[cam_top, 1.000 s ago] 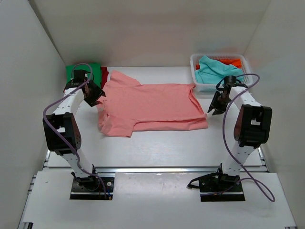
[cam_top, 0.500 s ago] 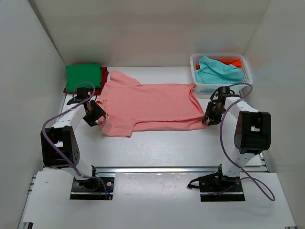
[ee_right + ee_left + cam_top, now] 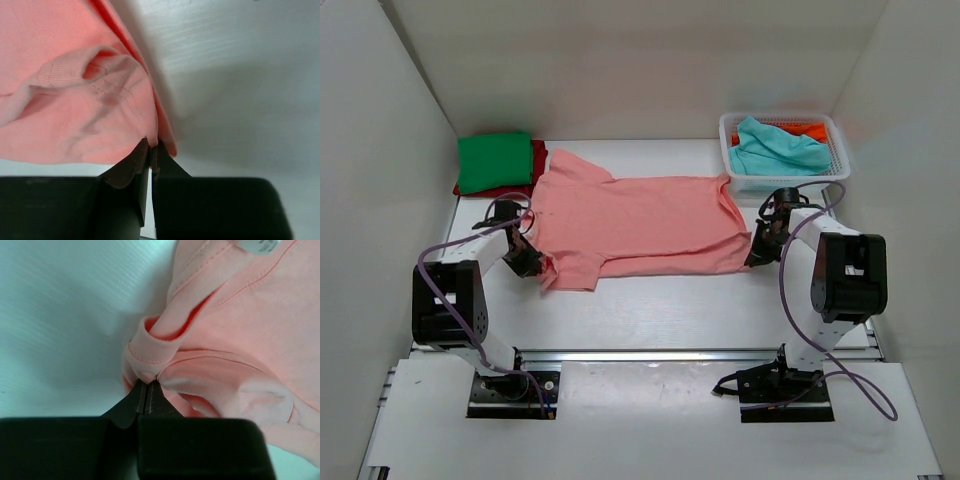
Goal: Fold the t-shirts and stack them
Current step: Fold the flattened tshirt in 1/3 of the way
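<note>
A salmon-pink t-shirt (image 3: 635, 222) lies across the middle of the table, folded lengthwise, one sleeve at the back left. My left gripper (image 3: 532, 262) is shut on its near left corner, and in the left wrist view the cloth (image 3: 150, 357) bunches right at the closed tips (image 3: 148, 384). At the shirt's near right corner my right gripper (image 3: 757, 252) is shut on the edge; its wrist view shows a thin fold of pink cloth (image 3: 120, 95) pinched between the tips (image 3: 152, 144). A folded green t-shirt (image 3: 494, 162) lies on a red one (image 3: 538, 158) at the back left.
A white lattice basket (image 3: 835, 150) at the back right holds a teal t-shirt (image 3: 775, 147) and an orange one (image 3: 808, 130). White walls close in the left, back and right sides. Both arm bases stand at the near edge.
Both arms came down and toward the near side of the pink t-shirt's ends. Both grippers closed on its near corners; the left corner is now slightly gathered.
</note>
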Controlling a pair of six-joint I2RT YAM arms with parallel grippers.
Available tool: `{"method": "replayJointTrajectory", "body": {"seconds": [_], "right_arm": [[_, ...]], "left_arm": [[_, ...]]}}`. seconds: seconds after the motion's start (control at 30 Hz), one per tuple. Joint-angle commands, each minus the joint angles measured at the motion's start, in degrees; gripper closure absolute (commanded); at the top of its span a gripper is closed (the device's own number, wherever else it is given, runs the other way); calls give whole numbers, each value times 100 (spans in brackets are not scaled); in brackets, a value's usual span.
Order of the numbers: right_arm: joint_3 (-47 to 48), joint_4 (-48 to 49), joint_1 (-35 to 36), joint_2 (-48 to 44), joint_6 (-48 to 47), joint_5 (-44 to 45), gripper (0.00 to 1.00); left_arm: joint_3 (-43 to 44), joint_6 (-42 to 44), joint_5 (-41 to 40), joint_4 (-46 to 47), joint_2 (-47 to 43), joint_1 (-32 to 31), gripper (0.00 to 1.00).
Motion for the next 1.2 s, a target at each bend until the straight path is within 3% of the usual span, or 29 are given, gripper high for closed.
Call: {"method": "replayJointTrajectory", "body": {"seconds": [0.0,0.2,0.27,0.33,0.37,0.43,0.47,0.53,0.67,0.87,1.07,1.17], "right_arm": [[279,-285,-123,-225,-62,27,100],[192,-1146,-545,-787,-185,176,100],[-71,-1278,-607,-972,-229,194,100],[-334,-1340,-590,-1191,-255,255,100],[-467,-1392,-572,-1262,-273,290,100],[-660,-1367,-589,-1429,-300,299,100],[-766,-1375,-598,-1464,-378,352,100],[-837,-1419,-668,-1508,-431,387,100],[-942,-1411,-712,-1412,-572,335,98],[-838,-1393,-669,-1526,-669,405,82],[-696,-1341,-352,-1570,-704,388,75],[-793,-1112,-352,-1552,-616,124,71]], "left_arm": [[282,341,-466,-268,-292,146,100],[46,473,-563,-506,-837,166,97],[54,465,-642,-567,-985,173,78],[27,482,-730,-611,-1074,261,67],[28,508,-774,-646,-1144,253,53],[80,587,-914,-707,-1206,200,36],[89,597,-924,-725,-1250,165,29],[-15,615,-897,-761,-1338,173,24],[-507,597,-679,-612,-1522,95,24],[-904,456,-467,-305,-1496,-20,28],[-737,500,-546,109,-1005,-108,25],[-509,474,-502,276,-486,-371,29]]}}
